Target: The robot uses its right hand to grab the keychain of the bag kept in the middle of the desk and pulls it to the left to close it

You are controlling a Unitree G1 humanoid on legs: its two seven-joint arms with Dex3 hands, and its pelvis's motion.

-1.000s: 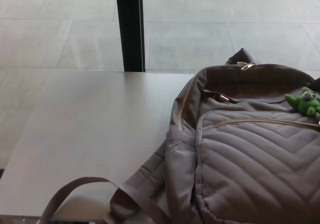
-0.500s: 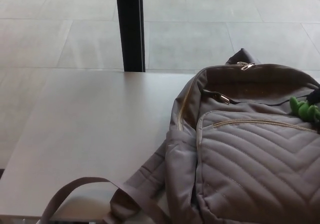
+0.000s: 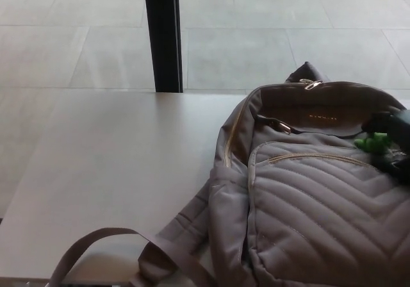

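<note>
One hand is seen: the right hand (image 3: 396,145), brought in at the right edge and clenched around the green keychain (image 3: 370,142), which is partly covered by it. The keychain is held over the far right part of the grey quilted bag (image 3: 307,210), just above the front pocket zip (image 3: 314,157). The bag is laid on the right side of the desk (image 3: 122,165) with its main opening unzipped, and a strap (image 3: 96,243) is trailed toward the near left edge.

Evenly, softly lit, rather grey; mild sheen across the desk (image 3: 115,159), faint shadow beside the backpack (image 3: 307,216); slightly grainy, smeared at right edge.
</note>
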